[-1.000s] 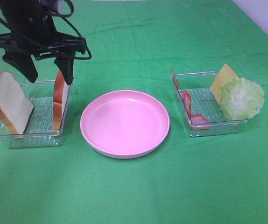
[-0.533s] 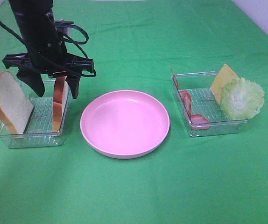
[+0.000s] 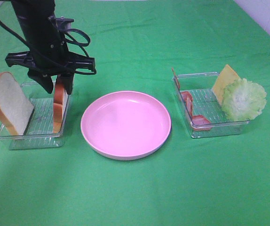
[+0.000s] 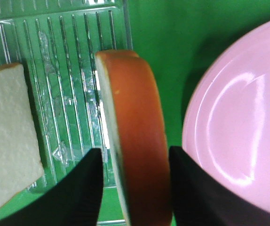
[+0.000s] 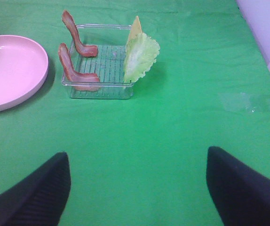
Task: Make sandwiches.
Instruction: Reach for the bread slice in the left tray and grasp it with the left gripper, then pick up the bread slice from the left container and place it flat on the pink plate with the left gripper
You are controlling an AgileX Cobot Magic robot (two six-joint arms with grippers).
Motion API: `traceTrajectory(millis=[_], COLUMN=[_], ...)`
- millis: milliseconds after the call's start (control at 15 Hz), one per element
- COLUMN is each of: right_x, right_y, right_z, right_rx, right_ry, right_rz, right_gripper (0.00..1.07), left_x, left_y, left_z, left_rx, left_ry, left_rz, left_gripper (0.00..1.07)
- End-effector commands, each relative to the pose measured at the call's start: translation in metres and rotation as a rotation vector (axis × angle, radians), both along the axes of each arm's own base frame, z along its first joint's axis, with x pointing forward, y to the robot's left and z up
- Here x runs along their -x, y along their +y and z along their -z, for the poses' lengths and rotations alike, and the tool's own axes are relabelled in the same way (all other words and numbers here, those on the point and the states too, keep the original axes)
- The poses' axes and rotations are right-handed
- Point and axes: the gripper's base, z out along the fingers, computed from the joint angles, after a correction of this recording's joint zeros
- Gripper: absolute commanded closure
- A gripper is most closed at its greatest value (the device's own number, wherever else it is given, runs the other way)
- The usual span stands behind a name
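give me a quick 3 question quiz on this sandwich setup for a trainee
1. True or false: the plate holds food.
2. The lettuce shares a tray with: A bacon and cheese; B only bacon; C nothing.
3. What does the left gripper straddle?

Key: 1 false; 2 A; 3 a bread slice standing on edge in the left tray.
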Motion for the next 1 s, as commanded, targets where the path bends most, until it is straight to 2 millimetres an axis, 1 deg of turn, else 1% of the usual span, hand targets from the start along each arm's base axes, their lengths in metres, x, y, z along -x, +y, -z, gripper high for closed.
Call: traceTrajectory(millis=[67, 133, 200, 333, 467, 533, 600, 667, 733, 800, 867, 1000], right_x=[0.001, 0.001, 0.001, 0.001, 0.001, 0.001, 0.001, 0.001, 0.001, 0.001, 0.001, 0.001], right_y=[0.000, 0.000, 0.000, 0.000, 0.000, 0.000, 0.000, 0.000, 0.000, 0.000, 0.000, 0.000], right_z=[0.000, 0.000, 0.000, 0.000, 0.000, 0.000, 0.000, 0.000, 0.000, 0.000, 0.000, 0.000], right_rx=[-0.002, -0.002, -0.002, -0.002, -0.002, -0.002, -0.002, -0.002, -0.002, -0.002, -0.002, -0.002], right_ry=[-0.020, -0.020, -0.020, -0.020, -0.020, -0.020, -0.020, -0.020, -0.020, -0.020, -0.020, -0.020], right_rz=[0.008, 0.008, 0.008, 0.008, 0.008, 0.008, 0.008, 0.008, 0.008, 0.008, 0.008, 0.008], right_gripper=[0.31, 0.31, 0.31, 0.31, 0.31, 0.31, 0.31, 0.31, 0.31, 0.31, 0.31, 0.31], left_x=[-0.003, -0.003, -0.003, -0.003, 0.000, 0.003, 0.011, 0.016, 0.019, 0.024, 0.025, 0.025], left_y=[0.000, -0.001, -0.001, -0.001, -0.002, -0.001, 0.003, 0.005, 0.005, 0.003, 0.002, -0.009], left_z=[-0.002, -0.002, -0.002, -0.002, -0.011, -0.022, -0.047, -0.061, -0.067, -0.082, -0.085, -0.088], left_rx=[0.004, 0.006, 0.006, 0.014, 0.037, 0.045, 0.029, 0.030, 0.039, 0.090, 0.113, 0.212], left_ry=[-0.025, -0.030, -0.031, -0.027, -0.034, -0.040, -0.022, -0.026, -0.036, -0.067, -0.074, -0.104], left_rz=[-0.006, -0.006, -0.006, -0.009, -0.014, -0.011, 0.013, 0.039, 0.049, 0.092, 0.112, 0.209], left_gripper=[0.90, 0.96, 1.07, 1.07, 1.07, 1.07, 1.07, 1.07, 1.07, 1.07, 1.07, 1.07])
